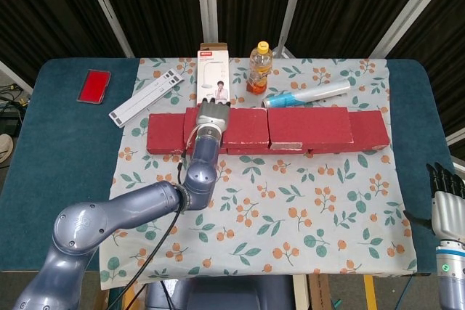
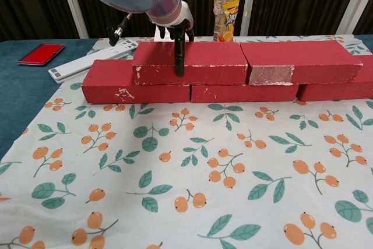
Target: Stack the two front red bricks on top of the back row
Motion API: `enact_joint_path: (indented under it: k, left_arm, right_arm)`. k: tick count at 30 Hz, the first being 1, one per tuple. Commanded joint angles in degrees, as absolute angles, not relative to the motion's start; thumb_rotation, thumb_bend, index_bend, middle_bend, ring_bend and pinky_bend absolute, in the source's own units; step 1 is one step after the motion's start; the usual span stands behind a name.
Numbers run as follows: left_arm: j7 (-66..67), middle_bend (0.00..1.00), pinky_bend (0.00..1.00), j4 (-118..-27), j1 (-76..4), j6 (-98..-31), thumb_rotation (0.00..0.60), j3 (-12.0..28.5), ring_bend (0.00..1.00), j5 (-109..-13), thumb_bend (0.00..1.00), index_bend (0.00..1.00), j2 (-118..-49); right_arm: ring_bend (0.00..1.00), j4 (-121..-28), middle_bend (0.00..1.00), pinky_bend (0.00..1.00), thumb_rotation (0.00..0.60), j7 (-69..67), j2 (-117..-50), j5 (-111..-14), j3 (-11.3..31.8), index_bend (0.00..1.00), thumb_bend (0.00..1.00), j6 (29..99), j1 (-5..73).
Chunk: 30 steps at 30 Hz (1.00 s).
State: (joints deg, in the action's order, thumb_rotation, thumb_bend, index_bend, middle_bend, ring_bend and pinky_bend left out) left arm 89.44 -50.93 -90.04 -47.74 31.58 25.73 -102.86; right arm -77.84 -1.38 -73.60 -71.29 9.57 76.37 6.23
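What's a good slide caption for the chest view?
Left hand grips the left upper brick beside the right upper brick, both stacked on the back row.

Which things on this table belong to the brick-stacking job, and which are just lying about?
Belonging to the job:
- upper left brick, gripped by the left hand
- upper right brick
- bottom row of bricks

Just lying about:
- orange drink bottle
- red case
- white ruler-like strip
- lamp box
- blue-and-white tube
- right hand, idle at the table edge
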Motion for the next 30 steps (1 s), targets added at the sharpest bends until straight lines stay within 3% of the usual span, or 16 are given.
enact_joint_path:
  k: [1, 30]
  left_arm:
    - [89.52, 0.0, 0.06, -50.78, -90.0, -47.93, 0.6, 32.0, 0.0, 25.44, 0.07, 0.0, -102.9]
    - [90.23, 0.0, 0.09, -54.49, -89.3, -51.09, 0.6, 34.64, 0.0, 23.18, 0.0, 0.0, -101.93]
  right_arm:
    - [0.0, -77.83, 0.0, 0.0, 0.6, -1.27, -73.61, -71.24, 9.59, 0.0, 0.15, 76.38, 6.23]
    - [0.0, -78.14, 0.0, 0.0, 0.6, -0.44, -73.65, -70.03, 9.94, 0.0, 0.15, 75.84, 6.27]
